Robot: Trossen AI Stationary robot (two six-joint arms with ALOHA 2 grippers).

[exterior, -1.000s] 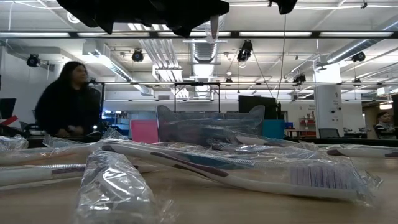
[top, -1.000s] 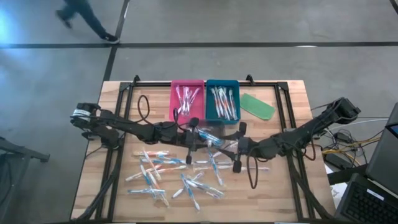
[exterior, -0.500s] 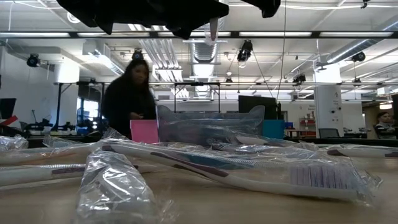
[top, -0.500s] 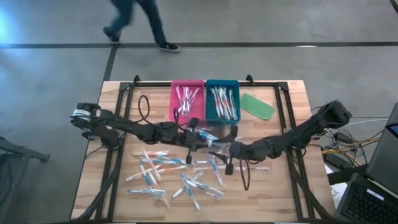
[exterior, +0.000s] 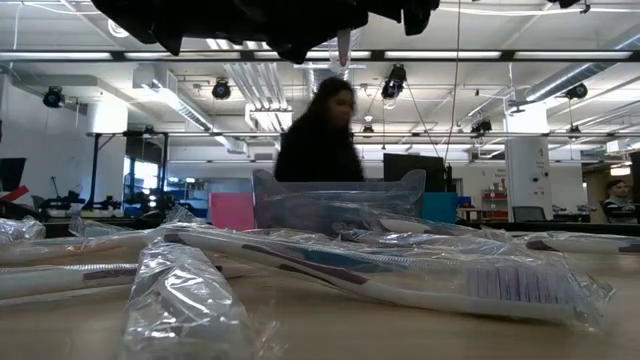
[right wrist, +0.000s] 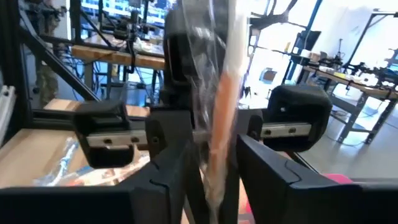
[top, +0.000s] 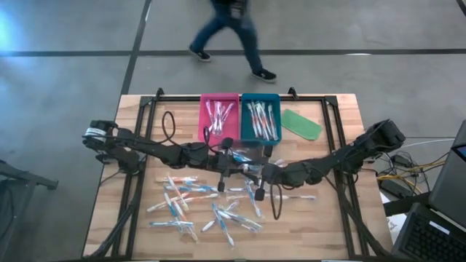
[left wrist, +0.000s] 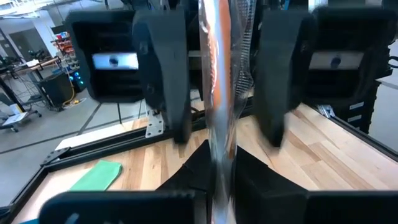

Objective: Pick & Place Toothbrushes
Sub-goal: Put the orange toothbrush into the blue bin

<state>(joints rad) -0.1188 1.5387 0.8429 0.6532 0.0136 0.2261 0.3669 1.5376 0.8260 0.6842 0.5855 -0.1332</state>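
Left gripper (top: 234, 163) is clamped on one wrapped orange-accent toothbrush (left wrist: 219, 93) held above table centre. Right gripper (top: 254, 172) sits face to face with it at its 4 o'clock, fingers either side of the same brush, looks like a mid-air handover; can't tell if the right has grip. Progress: pink tray (top: 219, 97) and blue tray (top: 261, 98) at 12 o'clock each hold a handful. Loose toothbrushes (top: 191, 204) from 6 to 8 o'clock are the bulk, so roughly a third done by my estimate.

Wrapped toothbrushes (top: 204, 207) scattered on table, others in pink and blue trays.
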